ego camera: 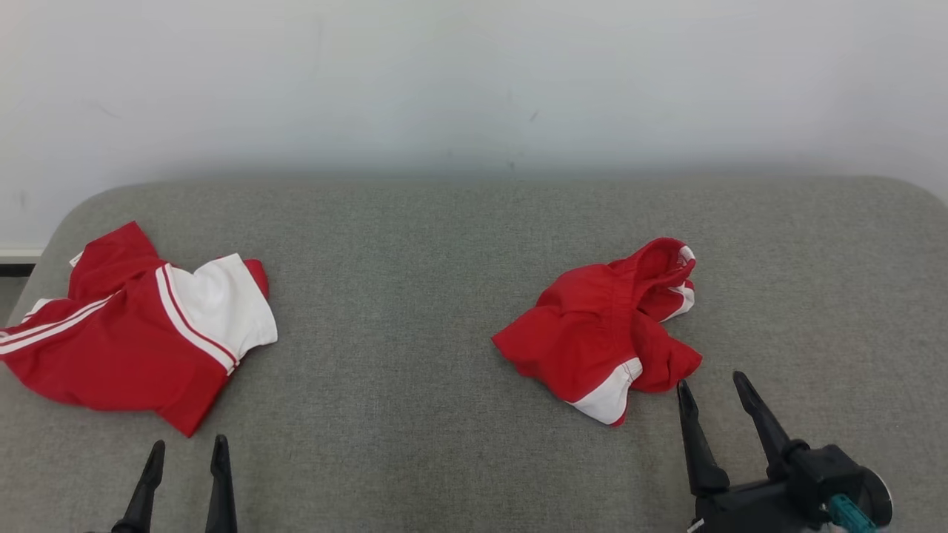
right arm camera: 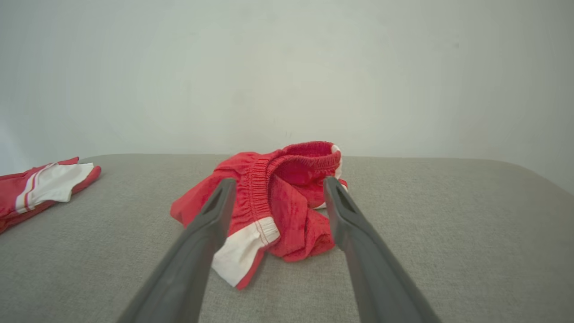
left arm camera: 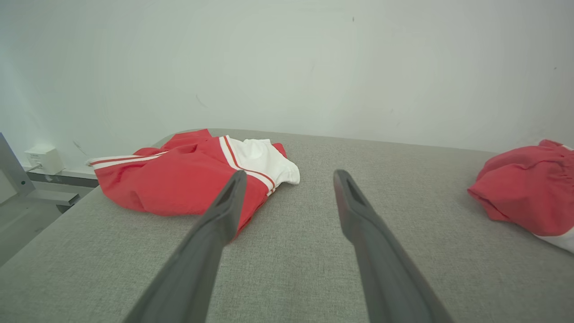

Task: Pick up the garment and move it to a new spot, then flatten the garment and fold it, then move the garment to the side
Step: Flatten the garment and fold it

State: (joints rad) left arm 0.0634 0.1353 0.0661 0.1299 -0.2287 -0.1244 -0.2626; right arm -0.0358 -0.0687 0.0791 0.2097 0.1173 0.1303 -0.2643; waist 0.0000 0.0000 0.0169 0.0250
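Note:
A crumpled red garment (ego camera: 600, 326) with white trim and an elastic waistband lies right of centre on the grey padded surface (ego camera: 444, 244). My right gripper (ego camera: 712, 379) is open just in front of its near right edge, not touching it; in the right wrist view the garment (right arm camera: 278, 211) sits between and beyond that gripper (right arm camera: 279, 179). A second red and white striped garment (ego camera: 126, 333) lies rumpled at the left. My left gripper (ego camera: 188, 442) stands open near the front edge, close to that garment's near corner and holding nothing. In the left wrist view the striped garment (left arm camera: 179, 179) lies ahead of the gripper (left arm camera: 290, 172).
A pale wall rises directly behind the surface's rounded back edge. Off the left edge, the left wrist view shows a ledge with a small white box (left arm camera: 45, 158) and a metal frame. Bare grey fabric lies between the two garments and at the far right.

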